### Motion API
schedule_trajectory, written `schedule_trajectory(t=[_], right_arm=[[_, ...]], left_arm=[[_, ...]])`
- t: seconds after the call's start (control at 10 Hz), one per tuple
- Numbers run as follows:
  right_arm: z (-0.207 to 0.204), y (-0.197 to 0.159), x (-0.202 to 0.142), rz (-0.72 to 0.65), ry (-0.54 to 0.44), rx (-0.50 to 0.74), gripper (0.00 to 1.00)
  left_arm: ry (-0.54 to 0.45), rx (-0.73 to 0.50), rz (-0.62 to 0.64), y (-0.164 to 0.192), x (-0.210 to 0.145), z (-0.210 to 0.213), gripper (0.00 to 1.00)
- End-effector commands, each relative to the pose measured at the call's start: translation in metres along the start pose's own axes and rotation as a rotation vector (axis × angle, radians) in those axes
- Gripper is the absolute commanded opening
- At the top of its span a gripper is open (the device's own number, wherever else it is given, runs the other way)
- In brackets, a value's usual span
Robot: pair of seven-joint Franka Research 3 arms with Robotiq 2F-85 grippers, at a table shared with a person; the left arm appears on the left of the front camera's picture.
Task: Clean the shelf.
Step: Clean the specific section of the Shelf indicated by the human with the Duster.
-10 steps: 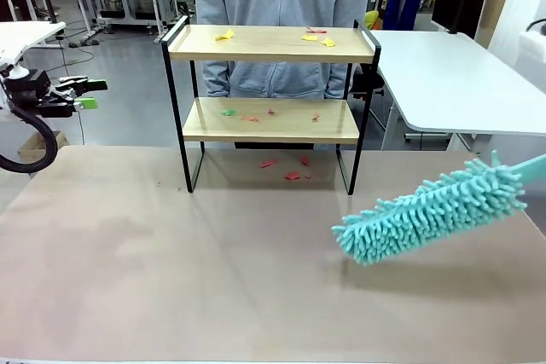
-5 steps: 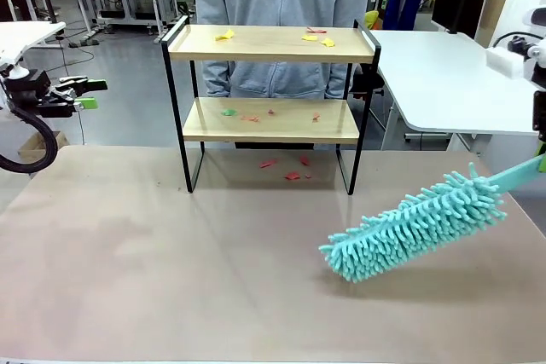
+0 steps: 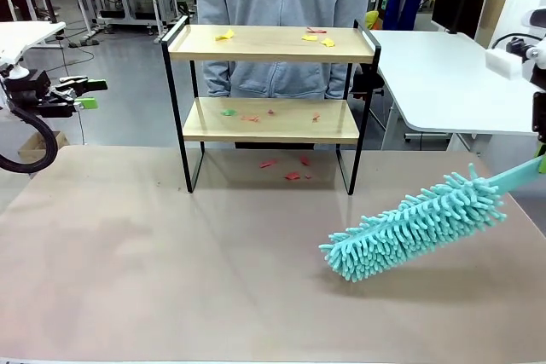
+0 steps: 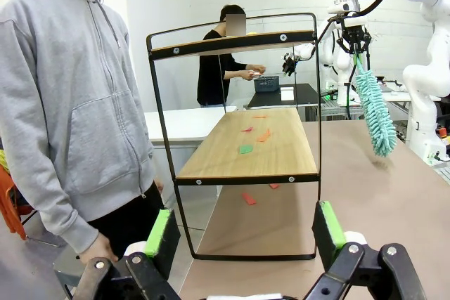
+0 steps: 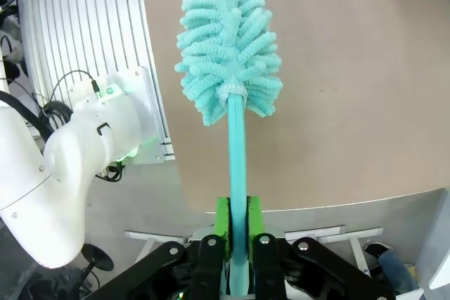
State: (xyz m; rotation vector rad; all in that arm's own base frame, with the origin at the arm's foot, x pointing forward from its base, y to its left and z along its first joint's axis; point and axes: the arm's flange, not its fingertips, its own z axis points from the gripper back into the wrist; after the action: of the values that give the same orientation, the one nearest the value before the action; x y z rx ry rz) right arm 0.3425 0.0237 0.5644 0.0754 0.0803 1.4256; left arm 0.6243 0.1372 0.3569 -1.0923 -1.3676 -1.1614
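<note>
**Duster hangs still, short of the shelf**

The right gripper [image 5: 238,226], clamped on the duster [image 3: 414,226] handle, has carried it leftward, perhaps brushing the table [image 3: 171,279]. The shelf [image 3: 271,43] stands at the far side, scraps [image 3: 225,36] unswept. The left gripper [image 4: 245,221] idles, jaws apart.

Black claw [image 4: 244,228], green pads [image 4: 329,226], white arm [image 4: 427,75]

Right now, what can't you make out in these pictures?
Front view: the duster handle runs off the right edge, cutting off the grip.
Front view: the scraps on the shelf are too small to identify.
Left wrist view: the top board is edge-on, hiding what lies on it.
</note>
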Motion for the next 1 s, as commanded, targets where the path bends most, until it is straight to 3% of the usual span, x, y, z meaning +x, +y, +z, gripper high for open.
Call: schedule_trajectory(t=[0.0,0.9], right_arm=[[0.0016,0.0031,-0.0003,0.017,0.000,0.002,0.13],[0.0016,0.0031,-0.0003,0.017,0.000,0.002,0.13]], left_arm=[[-0.003,-0.003,-0.005,-0.0010,0.0020,0.0000,1.00],[-0.003,-0.003,-0.005,-0.0010,0.0020,0.0000,1.00]])
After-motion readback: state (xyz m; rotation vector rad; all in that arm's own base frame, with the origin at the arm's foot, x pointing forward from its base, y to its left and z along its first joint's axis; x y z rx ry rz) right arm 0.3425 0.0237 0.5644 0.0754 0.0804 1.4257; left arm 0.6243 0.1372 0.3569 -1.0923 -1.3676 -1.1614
